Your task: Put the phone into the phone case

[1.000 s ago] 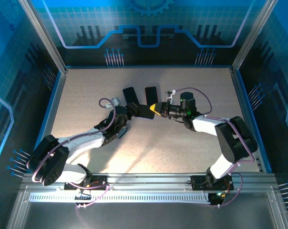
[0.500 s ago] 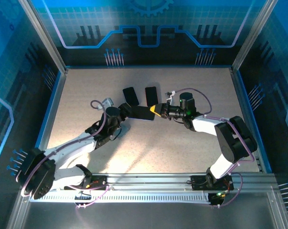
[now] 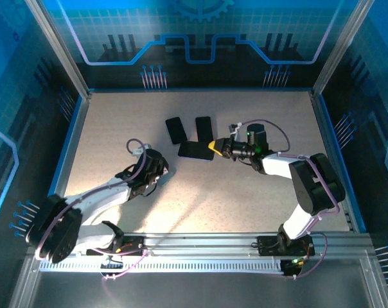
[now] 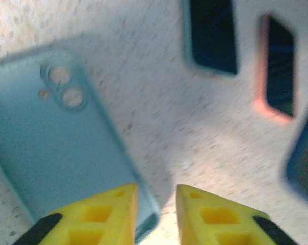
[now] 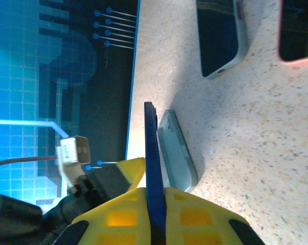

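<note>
Phone (image 5: 152,153) one, clamped edgewise, empty case (image 4: 59,140) one

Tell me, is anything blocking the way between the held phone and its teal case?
Nothing visible. The phone, gripped on edge by the right end effector, is right beside the teal case.

The phone (image 5: 151,127) stands edge-on in the right gripper (image 5: 153,196). The case (image 5: 177,150) lies just right of it, with a second phone (image 5: 217,35) and third phone (image 5: 299,30) farther ahead. The left gripper (image 4: 156,196) has the case ahead-left.
</note>
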Available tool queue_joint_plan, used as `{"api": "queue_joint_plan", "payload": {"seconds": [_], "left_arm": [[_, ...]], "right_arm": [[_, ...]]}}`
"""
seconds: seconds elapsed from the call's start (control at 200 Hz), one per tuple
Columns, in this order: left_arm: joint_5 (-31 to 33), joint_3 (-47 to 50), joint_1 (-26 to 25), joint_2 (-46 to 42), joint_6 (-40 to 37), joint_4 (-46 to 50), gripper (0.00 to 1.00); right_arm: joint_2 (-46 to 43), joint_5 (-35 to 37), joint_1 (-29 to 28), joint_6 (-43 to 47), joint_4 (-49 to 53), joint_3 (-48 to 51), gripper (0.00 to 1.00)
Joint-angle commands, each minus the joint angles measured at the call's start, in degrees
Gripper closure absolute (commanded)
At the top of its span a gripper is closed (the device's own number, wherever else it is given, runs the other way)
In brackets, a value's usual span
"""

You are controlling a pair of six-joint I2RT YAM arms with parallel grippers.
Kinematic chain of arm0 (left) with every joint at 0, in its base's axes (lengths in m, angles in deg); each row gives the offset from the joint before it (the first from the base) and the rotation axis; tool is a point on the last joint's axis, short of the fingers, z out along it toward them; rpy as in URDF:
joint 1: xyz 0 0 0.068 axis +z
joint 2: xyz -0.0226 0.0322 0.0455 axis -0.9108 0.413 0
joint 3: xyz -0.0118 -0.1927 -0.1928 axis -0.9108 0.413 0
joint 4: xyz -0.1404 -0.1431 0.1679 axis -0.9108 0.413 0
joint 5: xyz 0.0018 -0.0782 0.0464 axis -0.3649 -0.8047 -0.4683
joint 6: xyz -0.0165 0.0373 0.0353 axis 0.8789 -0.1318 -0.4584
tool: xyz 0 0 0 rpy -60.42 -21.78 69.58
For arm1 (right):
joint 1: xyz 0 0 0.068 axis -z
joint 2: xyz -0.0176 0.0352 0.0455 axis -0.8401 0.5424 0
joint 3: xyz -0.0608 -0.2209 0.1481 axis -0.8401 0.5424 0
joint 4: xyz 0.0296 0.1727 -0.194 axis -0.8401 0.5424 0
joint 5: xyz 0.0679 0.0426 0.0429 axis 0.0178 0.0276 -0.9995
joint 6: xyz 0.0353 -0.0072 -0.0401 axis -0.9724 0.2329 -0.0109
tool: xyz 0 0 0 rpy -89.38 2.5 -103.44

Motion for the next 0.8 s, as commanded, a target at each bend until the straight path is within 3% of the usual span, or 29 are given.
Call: {"api": "queue_joint_plan", "payload": {"seconds": [0.0,0.265,0.455,0.795], "left_arm": [[-5.33,-3.00,1.24,5.25,-2.54,3.80,0.77],[-11.11,-5.62,1.44,13.52,-4.28,5.17,0.85],[-15.96,-5.76,0.93,16.17,-0.65,2.79,0.87],[-15.32,-10.76,-7.68,21.11,11.47,-3.26,0.89]], "right_arm": [[-4.07,-2.62,1.74,3.16,3.12,-0.55,1.00],[-9.55,-2.58,3.25,8.12,12.71,0.03,1.00],[-11.03,-3.25,3.89,8.32,15.09,0.57,1.00],[-15.65,-2.84,6.78,13.81,28.91,0.03,1.00]]}}
